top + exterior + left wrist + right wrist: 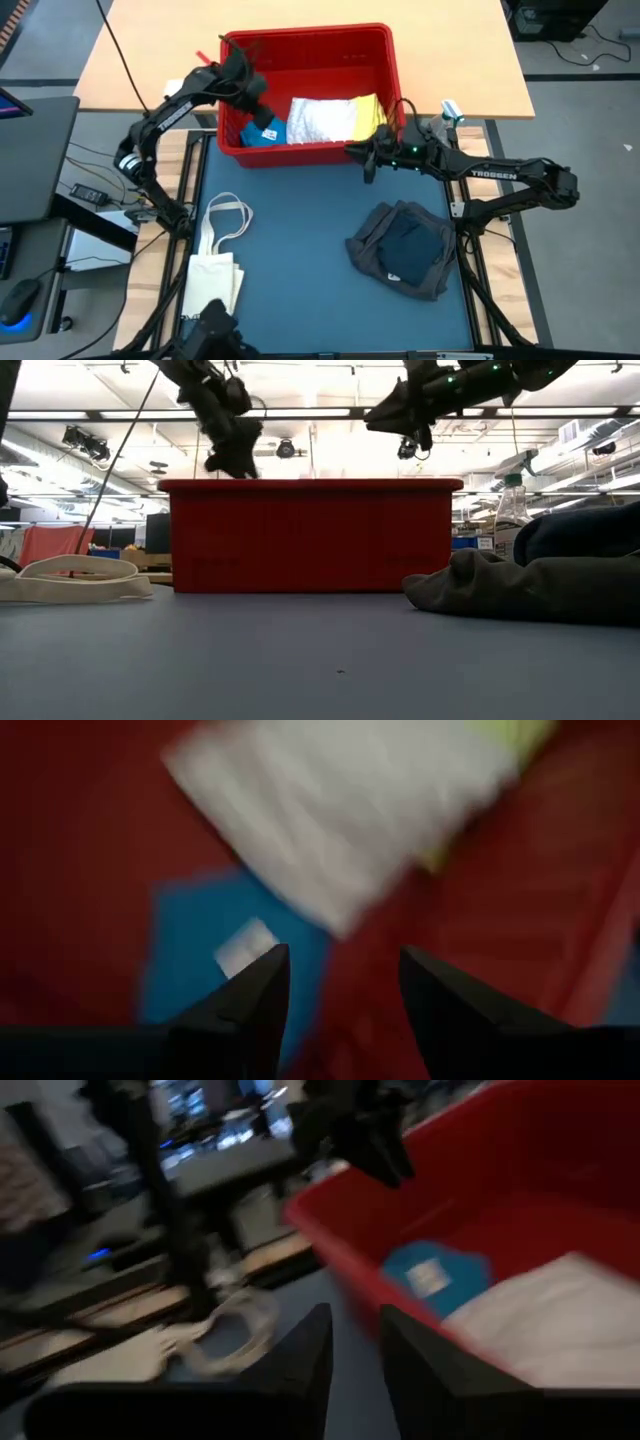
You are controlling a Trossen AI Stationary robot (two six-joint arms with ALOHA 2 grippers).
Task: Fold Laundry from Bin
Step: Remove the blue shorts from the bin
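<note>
Laundry [320, 120] lay in the red bin [305, 40]; the left gripper [262, 112], fingers spread, hovered over the blue piece [262, 135], apparently needing to descend. Right gripper [362, 155], slightly parted, moved near the bin's right corner.

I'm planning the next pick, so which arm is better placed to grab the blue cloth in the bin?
Left, probably. The left end effector hangs open over the red bin above the blue cloth; the right end effector sits outside the front wall.
</note>
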